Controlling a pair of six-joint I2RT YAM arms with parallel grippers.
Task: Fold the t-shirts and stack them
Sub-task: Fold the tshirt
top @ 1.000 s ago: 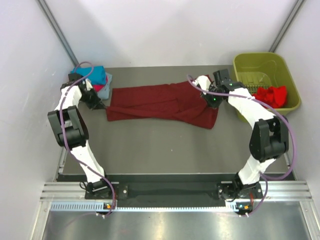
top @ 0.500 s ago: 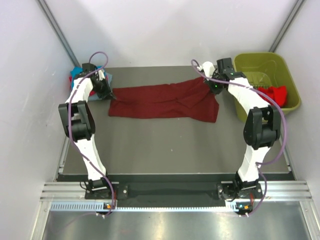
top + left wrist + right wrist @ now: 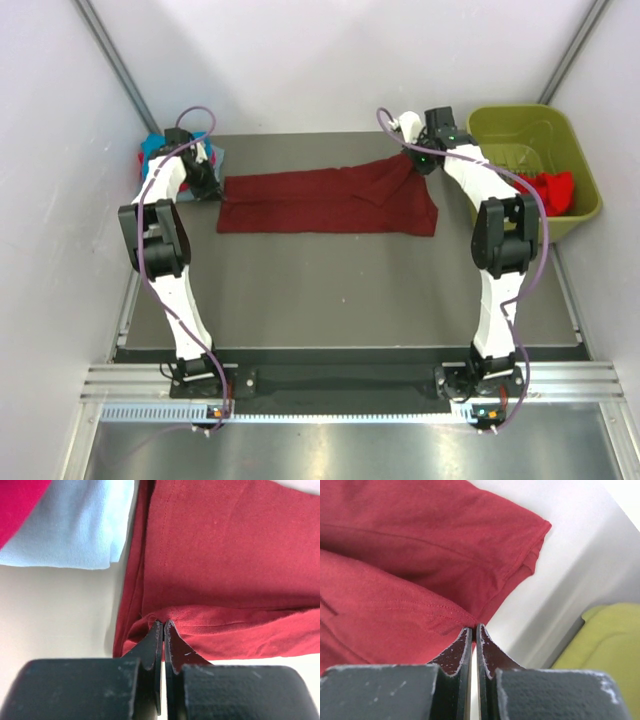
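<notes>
Maroon t-shirt [image 3: 320, 203] partly folded over on itself, left claw [image 3: 163, 625] pinching one end, right claw [image 3: 474, 628] pinching the other

The right gripper's [image 3: 473, 628] two black fingers [image 3: 454, 652] are pressed almost together, their tips nipping a stitched fold of the dark maroon soft cloth t-shirt [image 3: 420, 545]. A hemmed sleeve lies flat beyond the tips on the pale bench top [image 3: 557, 565]. An olive-green plastic basket [image 3: 605, 645] stands apart from the shirt, toward the bench's edge.
</notes>
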